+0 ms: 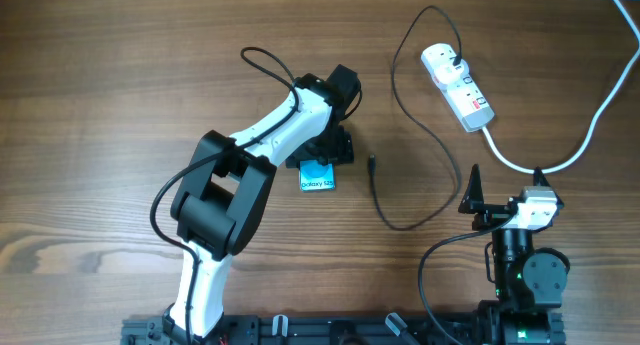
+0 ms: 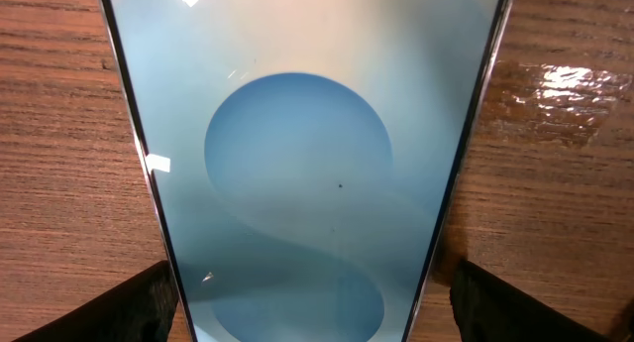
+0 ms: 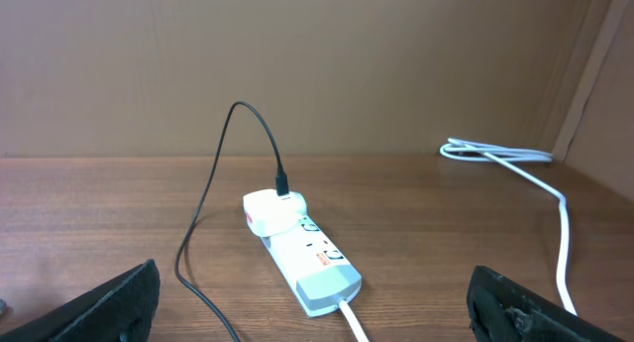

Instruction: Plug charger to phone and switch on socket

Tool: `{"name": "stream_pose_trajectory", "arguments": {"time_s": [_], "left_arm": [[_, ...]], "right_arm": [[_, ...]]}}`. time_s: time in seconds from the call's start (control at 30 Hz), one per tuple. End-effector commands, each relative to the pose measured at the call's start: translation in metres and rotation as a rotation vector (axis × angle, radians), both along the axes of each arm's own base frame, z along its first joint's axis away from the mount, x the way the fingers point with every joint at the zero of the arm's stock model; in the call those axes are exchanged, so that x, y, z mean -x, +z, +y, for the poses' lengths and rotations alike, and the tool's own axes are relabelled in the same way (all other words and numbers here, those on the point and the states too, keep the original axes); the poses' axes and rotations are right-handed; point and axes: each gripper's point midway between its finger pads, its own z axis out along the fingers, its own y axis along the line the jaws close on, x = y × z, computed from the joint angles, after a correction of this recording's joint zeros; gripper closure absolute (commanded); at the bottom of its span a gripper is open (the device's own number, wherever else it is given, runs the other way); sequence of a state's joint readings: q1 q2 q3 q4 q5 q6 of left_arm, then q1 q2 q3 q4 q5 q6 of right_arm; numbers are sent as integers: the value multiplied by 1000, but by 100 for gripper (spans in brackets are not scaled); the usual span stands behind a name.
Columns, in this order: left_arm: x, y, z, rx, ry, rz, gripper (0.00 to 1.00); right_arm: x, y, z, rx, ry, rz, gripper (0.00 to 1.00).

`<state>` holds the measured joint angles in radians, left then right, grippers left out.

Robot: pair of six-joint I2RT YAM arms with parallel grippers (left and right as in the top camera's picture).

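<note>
The phone (image 1: 318,177) lies flat on the wooden table, cyan screen up, with its white strip at the near end. It fills the left wrist view (image 2: 297,164). My left gripper (image 1: 331,145) (image 2: 307,297) is open and straddles the phone's sides, with a small gap at the right finger. The charger's black cable (image 1: 400,115) runs from a white adapter (image 3: 272,211) in the socket (image 1: 458,85) (image 3: 312,258). Its plug tip (image 1: 371,165) lies loose on the table just right of the phone. My right gripper (image 1: 505,192) (image 3: 317,317) is open and empty, near of the socket.
The socket's thick white lead (image 1: 590,125) (image 3: 555,198) curves off to the back right corner. The black cable (image 1: 420,220) loops across the table between the phone and my right arm. The left arm's own black cable (image 1: 262,60) arcs behind it.
</note>
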<state>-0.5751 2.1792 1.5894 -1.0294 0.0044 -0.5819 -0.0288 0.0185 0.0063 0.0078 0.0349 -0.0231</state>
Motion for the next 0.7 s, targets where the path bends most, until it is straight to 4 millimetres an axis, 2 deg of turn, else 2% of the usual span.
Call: {"name": "stream_pose_trajectory", "arguments": {"time_s": [0.0,0.1,0.17,0.27,0.47,0.67], "left_arm": [[2,-10,23,-97,14,0,9],[2,-10,23,-97,14,0,4],[2,-10,23,-96,15,-1,5],[1,-10,24,-96,18,-1,12],[-1,-11,27,-86,34,1,12],[-1,-11,20,-46,38,12,16]], "right_arm": [[0,1,-1,-12,-6,-7,0],[0,1,-1,-12,-6,-7,0],[0,1,-1,-12,-6,-7,0],[0,1,-1,-12,-6,-7,0],[0,1,-1,-12,-6,-7,0],[0,1,-1,-12,-5,-7,0]]}}
